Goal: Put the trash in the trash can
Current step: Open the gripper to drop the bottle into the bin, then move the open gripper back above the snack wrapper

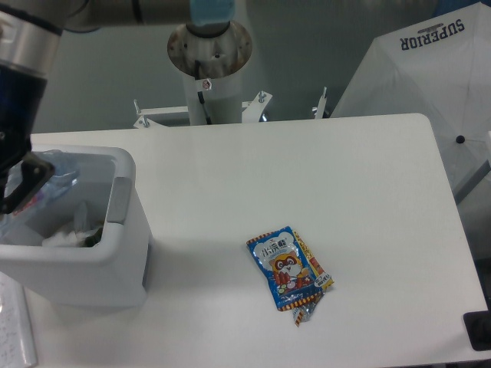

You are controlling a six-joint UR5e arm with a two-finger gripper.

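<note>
— Where the bench runs smooth and matte white, what lies flat near the front, right of centre?
— Blue snack packet, glossy foil, roughly rectangular, tilted, printed with a cartoon animal; yellow-red strip down its right edge, crinkled torn corner at the bottom. Well apart from everything else.

— And at the left edge?
— Trash can: white plastic, rectangular with rounded corners, grey strip set into the right rim. Crumpled pale paper and something dark inside, low against the near wall.

— Where is the bottle?
— Clear crushed plastic bottle, dented and shiny, bluish glints, a touch of red label. Hangs over the can's open top at the far left, partly cut off by the frame.

— Held by what?
— Gripper, mostly out of view: dark blue body under a brushed metal collar, one black finger slanting across the bottle. Jaws apparently pinching the bottle, though only one side shows.

— Anything behind?
— Round metal arm base on a white post beyond the bench's far edge; white umbrella-like fabric at upper right, lettered SUPERIOR.
</note>
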